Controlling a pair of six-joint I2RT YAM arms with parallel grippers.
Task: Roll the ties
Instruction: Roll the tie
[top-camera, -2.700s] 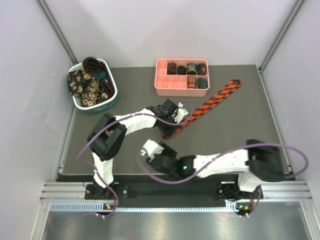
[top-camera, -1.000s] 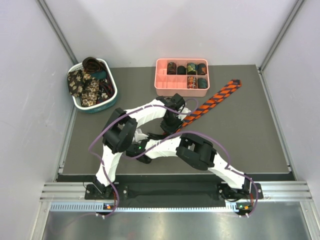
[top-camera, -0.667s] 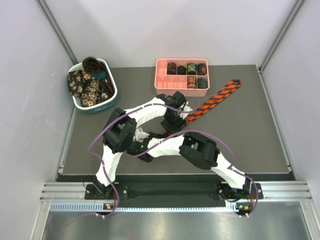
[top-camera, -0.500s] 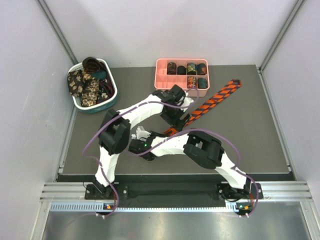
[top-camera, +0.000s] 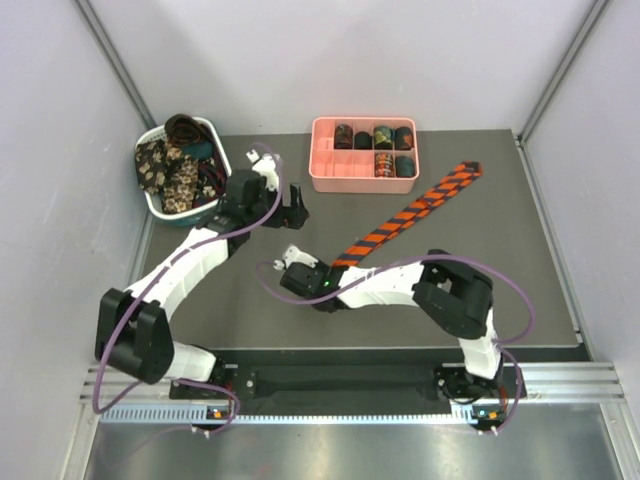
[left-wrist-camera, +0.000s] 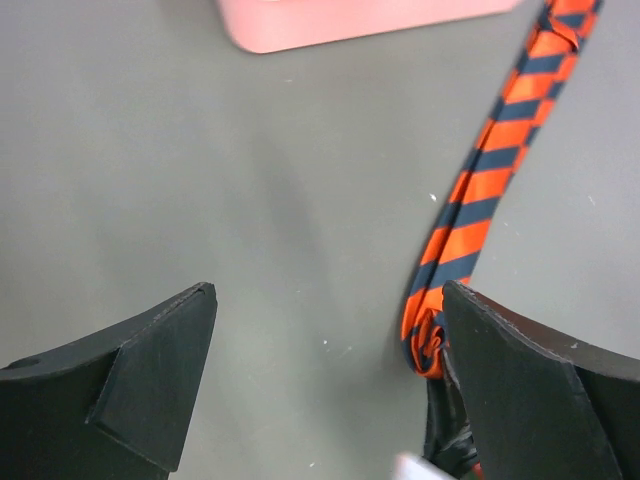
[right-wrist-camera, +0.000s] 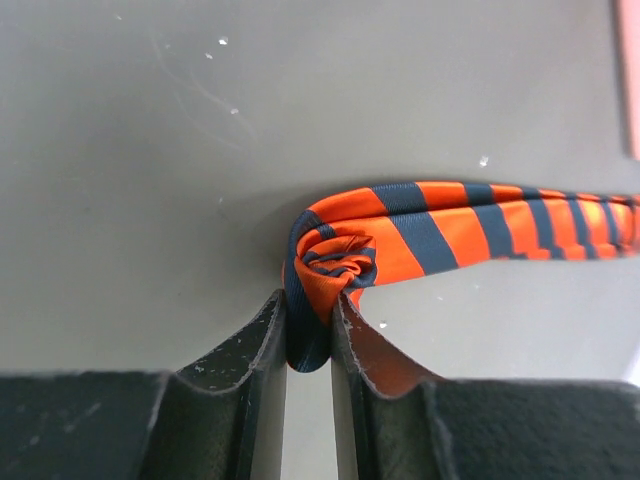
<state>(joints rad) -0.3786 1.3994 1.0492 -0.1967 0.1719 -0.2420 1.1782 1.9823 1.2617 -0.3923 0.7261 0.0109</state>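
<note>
An orange-and-dark striped tie (top-camera: 412, 210) lies diagonally on the grey table, its near end wound into a small coil (right-wrist-camera: 335, 255). My right gripper (right-wrist-camera: 308, 315) is shut on that coil (top-camera: 340, 263), pinching it between both fingers. In the top view the right gripper (top-camera: 332, 270) sits at the tie's lower left end. My left gripper (top-camera: 288, 208) hangs open to the left of the tie, holding nothing. From the left wrist, the tie (left-wrist-camera: 480, 200) runs past the right finger (left-wrist-camera: 540, 380), and only bare table lies between the jaws of the left gripper (left-wrist-camera: 330, 320).
A pink compartment tray (top-camera: 360, 183) at the back holds several rolled ties (top-camera: 383, 140). A white-and-teal basket (top-camera: 192, 216) at the back left holds loose ties (top-camera: 170, 170). The tray's corner (left-wrist-camera: 350, 20) shows ahead of the left gripper.
My left gripper has opened, let go of the tie and swung away to the left. The right gripper has closed on the coiled end.
</note>
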